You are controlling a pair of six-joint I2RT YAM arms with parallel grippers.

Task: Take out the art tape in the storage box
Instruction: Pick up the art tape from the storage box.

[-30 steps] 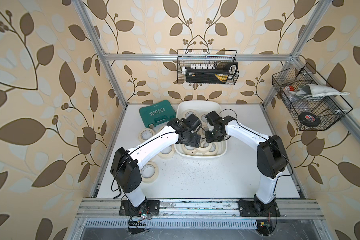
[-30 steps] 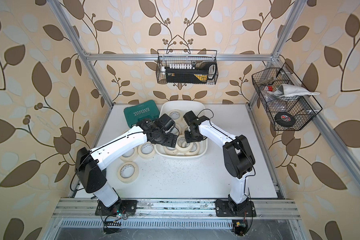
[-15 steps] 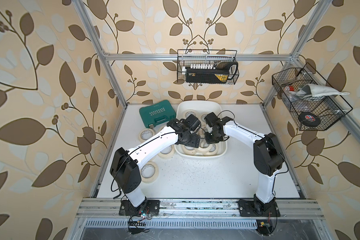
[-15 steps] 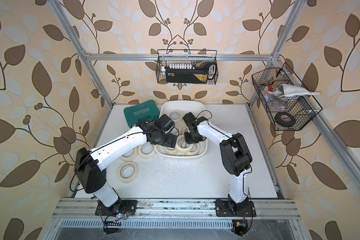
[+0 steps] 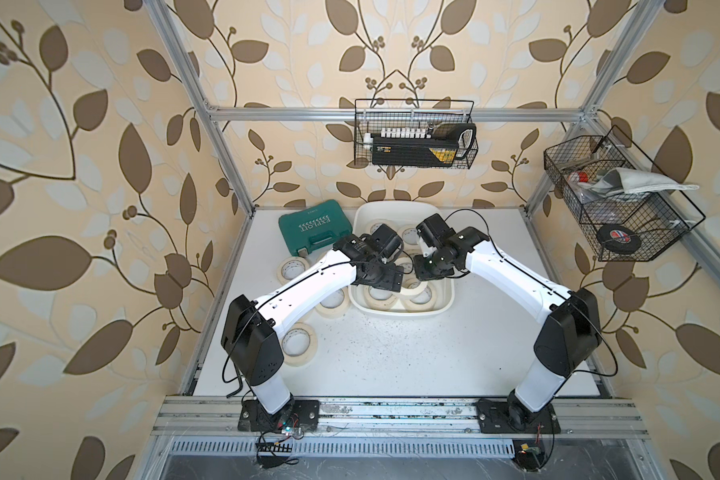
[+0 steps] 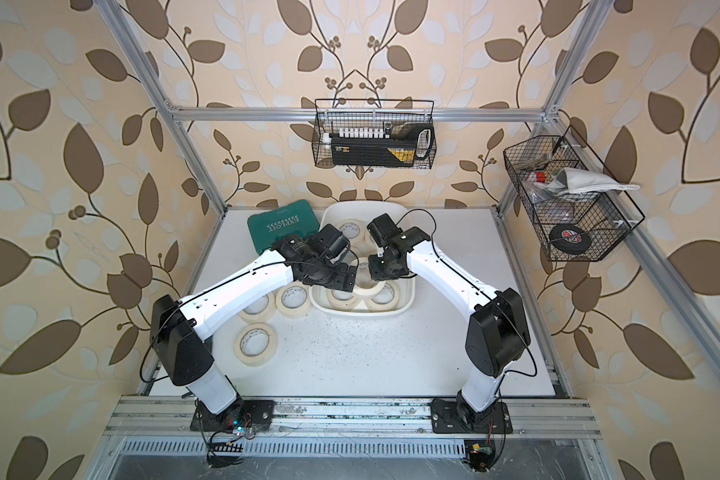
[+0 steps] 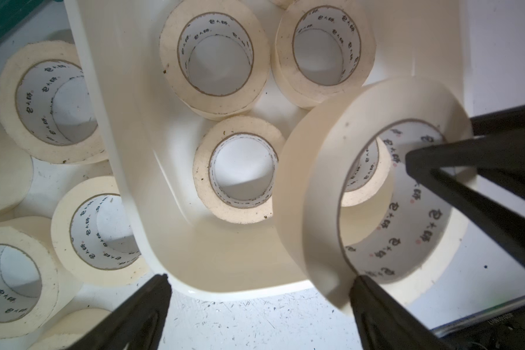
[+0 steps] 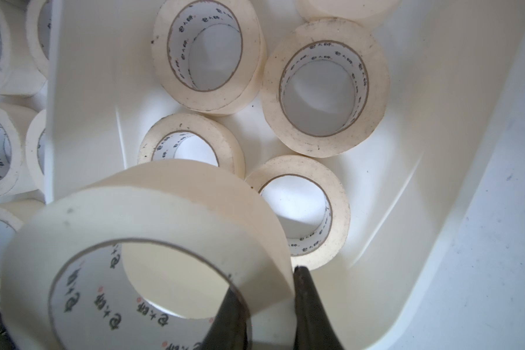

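Observation:
The storage box [image 5: 395, 205] is a white tub at the back middle of the table, seen in both top views. Several cream art tape rolls [image 8: 325, 88] lie flat inside it. My right gripper [image 8: 265, 281] is shut on the wall of one tape roll [image 8: 152, 212], with one finger inside the core. The held roll [image 7: 315, 169] hangs tilted above the box's near end. My left gripper [image 7: 261, 277] stands open and holds nothing, right beside the held roll over the box's near rim [image 7: 225, 292]. More rolls [image 5: 300, 345] lie on the table left of the box.
A teal tool case [image 5: 314, 226] lies at the back left next to the box. Two black wire baskets hang on the frame, at the back [image 5: 414, 139] and on the right [image 5: 616, 199]. The right one holds a black tape roll [image 5: 616, 239].
My right gripper's jaws have closed on a roll in the box. The left gripper has opened a little wider. The left arm has stayed almost in place, but the right arm's elbow has swung out to the right.

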